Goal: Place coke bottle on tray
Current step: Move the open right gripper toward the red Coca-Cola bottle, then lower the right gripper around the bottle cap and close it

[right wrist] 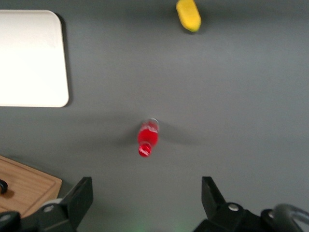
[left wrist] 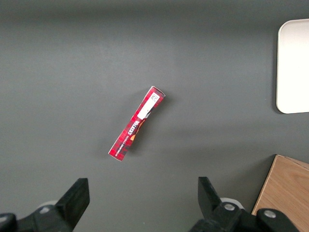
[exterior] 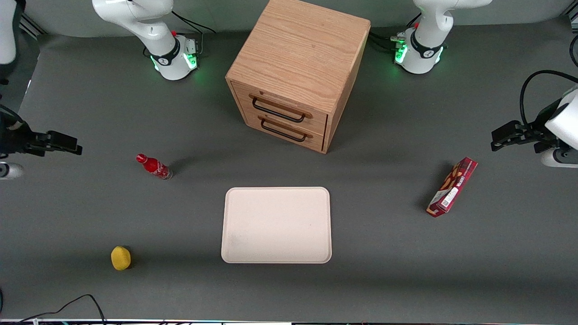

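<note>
The coke bottle (exterior: 154, 167), small with a red cap, red label and clear base, stands on the grey table toward the working arm's end. It also shows in the right wrist view (right wrist: 147, 137). The cream tray (exterior: 276, 225) lies flat in front of the wooden cabinet, nearer the front camera, with nothing on it. It also shows in the right wrist view (right wrist: 29, 58). My right gripper (exterior: 67, 143) hangs above the table at the working arm's end, well apart from the bottle. It (right wrist: 147, 186) is open and holds nothing.
A wooden two-drawer cabinet (exterior: 298, 67) stands at mid-table, farther from the front camera than the tray. A yellow round object (exterior: 120, 257) lies nearer the front camera than the bottle. A long red snack box (exterior: 452, 186) lies toward the parked arm's end.
</note>
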You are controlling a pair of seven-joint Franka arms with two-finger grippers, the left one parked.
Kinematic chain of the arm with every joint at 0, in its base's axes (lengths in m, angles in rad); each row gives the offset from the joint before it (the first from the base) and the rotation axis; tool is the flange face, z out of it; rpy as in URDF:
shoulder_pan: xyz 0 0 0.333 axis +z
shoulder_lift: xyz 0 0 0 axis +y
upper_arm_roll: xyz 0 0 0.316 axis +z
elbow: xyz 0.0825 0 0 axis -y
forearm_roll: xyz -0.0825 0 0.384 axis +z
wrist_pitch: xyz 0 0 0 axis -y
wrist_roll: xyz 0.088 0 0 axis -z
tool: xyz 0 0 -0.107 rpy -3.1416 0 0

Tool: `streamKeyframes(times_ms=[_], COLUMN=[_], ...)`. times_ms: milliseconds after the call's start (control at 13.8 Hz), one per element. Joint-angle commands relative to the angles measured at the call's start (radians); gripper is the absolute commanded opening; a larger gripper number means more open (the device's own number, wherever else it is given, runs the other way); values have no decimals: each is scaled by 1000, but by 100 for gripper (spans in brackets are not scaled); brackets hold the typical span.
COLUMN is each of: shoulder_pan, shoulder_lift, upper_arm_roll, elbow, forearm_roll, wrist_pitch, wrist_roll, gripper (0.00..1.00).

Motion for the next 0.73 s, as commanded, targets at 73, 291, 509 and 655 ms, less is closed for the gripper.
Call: streamKeyframes(times_ms=[73,291,509,655], shoulder_pan=[17,16,16,13], shoulder_lift=[-64,-102,-147,-168], upper_arm_roll=[25,31,60,71], elbow=[-249,-447,-631,-699], forearm_roll=[37,37,28,28], wrist_pitch=[215,420,575,597], wrist_roll=[-8,-5,-5,-4], gripper=[100,100,99,98])
